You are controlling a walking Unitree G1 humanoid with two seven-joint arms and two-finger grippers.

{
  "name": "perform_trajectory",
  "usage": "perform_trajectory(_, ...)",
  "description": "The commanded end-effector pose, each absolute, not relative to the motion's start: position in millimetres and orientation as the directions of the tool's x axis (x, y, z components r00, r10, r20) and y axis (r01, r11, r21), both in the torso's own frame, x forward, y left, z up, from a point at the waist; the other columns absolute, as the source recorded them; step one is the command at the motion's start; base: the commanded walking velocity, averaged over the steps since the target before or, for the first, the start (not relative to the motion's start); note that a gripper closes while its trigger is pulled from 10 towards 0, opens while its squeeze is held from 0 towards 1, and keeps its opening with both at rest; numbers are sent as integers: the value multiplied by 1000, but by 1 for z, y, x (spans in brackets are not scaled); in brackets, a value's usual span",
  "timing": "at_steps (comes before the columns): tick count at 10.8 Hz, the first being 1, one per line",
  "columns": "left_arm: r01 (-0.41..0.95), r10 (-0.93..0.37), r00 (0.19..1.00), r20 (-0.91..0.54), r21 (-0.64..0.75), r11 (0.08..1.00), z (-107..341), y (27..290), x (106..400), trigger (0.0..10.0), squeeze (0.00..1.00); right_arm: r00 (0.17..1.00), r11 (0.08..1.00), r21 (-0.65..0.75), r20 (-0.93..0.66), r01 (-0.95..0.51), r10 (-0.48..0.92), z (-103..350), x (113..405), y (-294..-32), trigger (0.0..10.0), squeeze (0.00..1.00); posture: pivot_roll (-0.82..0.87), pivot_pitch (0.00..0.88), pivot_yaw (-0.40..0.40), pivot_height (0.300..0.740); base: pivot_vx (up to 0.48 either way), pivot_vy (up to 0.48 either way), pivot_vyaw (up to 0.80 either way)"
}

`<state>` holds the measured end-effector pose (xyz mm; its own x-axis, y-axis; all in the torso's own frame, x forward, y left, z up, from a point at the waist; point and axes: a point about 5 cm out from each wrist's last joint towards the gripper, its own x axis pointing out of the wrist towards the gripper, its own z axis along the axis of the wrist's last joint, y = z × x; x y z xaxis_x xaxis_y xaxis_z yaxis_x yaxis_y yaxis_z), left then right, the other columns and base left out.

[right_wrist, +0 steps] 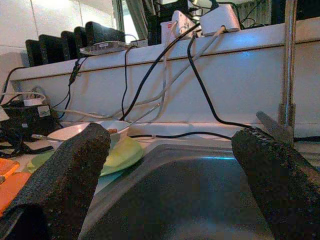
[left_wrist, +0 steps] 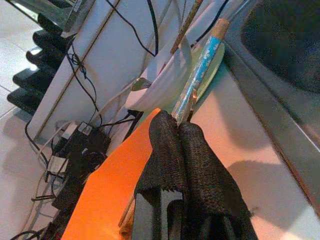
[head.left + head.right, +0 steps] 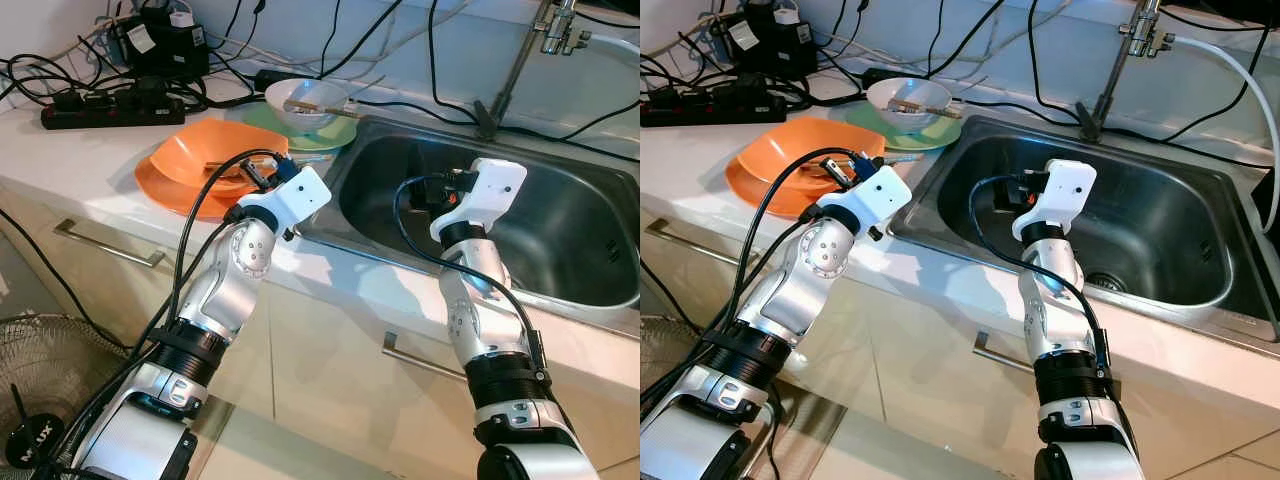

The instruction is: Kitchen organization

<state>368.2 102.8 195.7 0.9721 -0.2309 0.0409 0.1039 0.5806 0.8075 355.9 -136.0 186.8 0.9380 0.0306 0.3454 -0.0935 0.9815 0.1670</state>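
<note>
We are pressing the left gripper (image 2: 176, 131) tight, its two black fingers (image 2: 200, 170) clamping the metal end of a blue-handled utensil (image 2: 202, 70), which is slanting up past a white bowl (image 2: 167, 82) and across a pale green plate (image 2: 212, 67); from the wrist we cannot tell whether the utensil is a knife or a fork. That same wrist view is showing an orange surface under the fingers and thin sticks rising out of the bowl, while the head views are placing it all: the left gripper (image 3: 262, 172) is sitting over the stacked orange plates (image 3: 175, 165) on the white counter (image 3: 70, 150), just beside the stainless sink (image 3: 560, 230), with the white bowl standing on the green plate behind them and touching neither gripper. We are holding the right gripper (image 1: 172, 150) spread wide apart and gripping nothing, hanging above the sink basin, as the right eye view is showing (image 3: 1012, 190). Its wrist camera is looking across the basin rim toward the faucet stem (image 1: 287, 65) and the cables along the back wall. A black power strip (image 3: 110, 105) is lying at the counter's far left.
</note>
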Motion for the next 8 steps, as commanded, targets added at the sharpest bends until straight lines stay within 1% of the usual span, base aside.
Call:
perform_trajectory(1,95,-252,965,64,815,572,203,97,369,0,0,934,980,176,357,-93,25,191,357,-137,10000,0,192,13,-54,725,0,0,0)
perform_trajectory(3,92,-258,963,73,815,572,204,97,369,0,0,934,980,178,357,-93,24,190,357,-137,10000,0,191,10,-53,725,0,0,0)
perform_trajectory(6,49,-290,945,154,808,588,217,91,366,0,0,935,979,180,355,-92,22,190,357,-137,10000,0,194,10,-55,725,0,0,0)
perform_trajectory(7,60,-288,947,139,807,588,215,90,367,3843,0,935,979,180,355,-93,23,190,357,-137,10000,0,194,10,-55,725,0,0,0)
perform_trajectory(8,62,-289,947,138,807,587,214,90,366,10000,0,935,979,180,355,-93,24,190,357,-137,10000,0,194,10,-55,725,0,0,0)
